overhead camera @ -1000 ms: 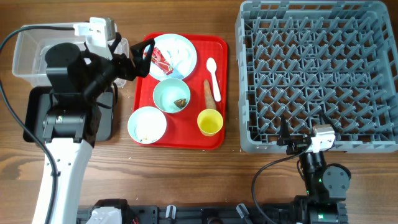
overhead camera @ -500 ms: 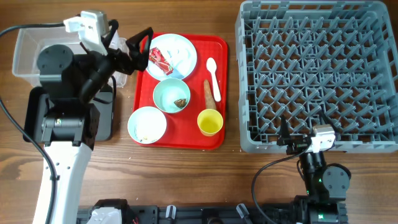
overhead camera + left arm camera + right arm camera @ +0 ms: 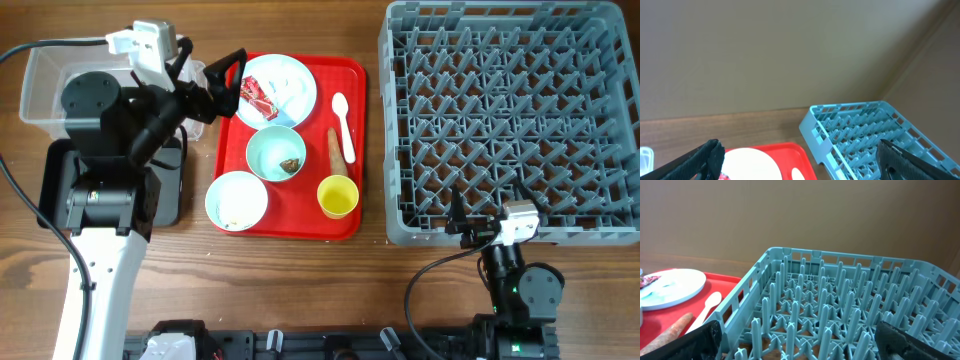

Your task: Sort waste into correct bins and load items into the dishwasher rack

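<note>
Brown wooden table (image 3: 300,270) is seen from overhead, with a plain tan wall behind it in both wrist views.

- Dishwasher rack (image 3: 505,120): set at the right side, pegs bare.
- Red serving tray (image 3: 300,225): placed centre-left. On it are held a pale blue plate (image 3: 290,85) carrying the red-and-white wrapper (image 3: 258,98), a bowl (image 3: 272,150) with a brown food lump (image 3: 291,165), a second bowl (image 3: 236,200) with what look like a few rice grains, the yellow cup (image 3: 338,196), the white spoon (image 3: 343,122) and the carrot-like stick (image 3: 336,155) just beside the spoon.
- Clear tub (image 3: 45,75): at far left. The black tray (image 3: 172,200) is largely hidden under the left arm.
- Left gripper (image 3: 232,78): held above the tray's upper-left corner, beside the wrapper. Its fingers are spread wide and nothing is gripped.
- Right gripper (image 3: 458,226): kept low at the rack's near edge, fingers parted, nothing between them.
</note>
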### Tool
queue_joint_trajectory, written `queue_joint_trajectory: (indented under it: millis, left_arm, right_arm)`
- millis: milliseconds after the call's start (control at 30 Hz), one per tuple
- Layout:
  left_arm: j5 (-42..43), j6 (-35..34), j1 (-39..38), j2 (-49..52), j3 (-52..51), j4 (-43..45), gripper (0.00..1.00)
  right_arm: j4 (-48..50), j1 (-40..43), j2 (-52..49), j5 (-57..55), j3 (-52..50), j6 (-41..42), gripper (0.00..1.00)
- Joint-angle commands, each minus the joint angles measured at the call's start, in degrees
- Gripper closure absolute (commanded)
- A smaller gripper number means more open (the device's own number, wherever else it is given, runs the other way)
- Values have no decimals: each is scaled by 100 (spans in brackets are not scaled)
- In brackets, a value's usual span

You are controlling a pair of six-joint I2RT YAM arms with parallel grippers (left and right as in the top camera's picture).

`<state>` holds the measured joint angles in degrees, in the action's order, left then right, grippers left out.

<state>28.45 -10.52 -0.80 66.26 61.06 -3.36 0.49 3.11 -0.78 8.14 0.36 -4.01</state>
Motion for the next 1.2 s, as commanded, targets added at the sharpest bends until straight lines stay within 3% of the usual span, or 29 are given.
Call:
queue_joint_trajectory:
  millis: [0, 167, 200, 333, 733, 1167]
  left_arm:
    - [46, -125, -11, -15, 111, 278, 3]
    - [61, -369, -13, -15, 483, 767, 5]
    - [302, -334, -70, -15, 544, 765, 0]
    - [1163, -387, -310, 48, 544, 660, 0]
    - [881, -820, -474, 127, 544, 393, 3]
    - [769, -793, -472, 136, 544, 240, 3]
  right_arm:
    - [26, 28, 35, 94, -7, -39, 1]
    - [26, 28, 35, 94, -7, -39, 0]
    - [26, 28, 35, 94, -7, -39, 1]
    - [26, 28, 35, 94, -7, -39, 0]
    - [26, 28, 35, 94, -7, -37, 0]
    - [26, 28, 35, 92, -7, -39, 0]
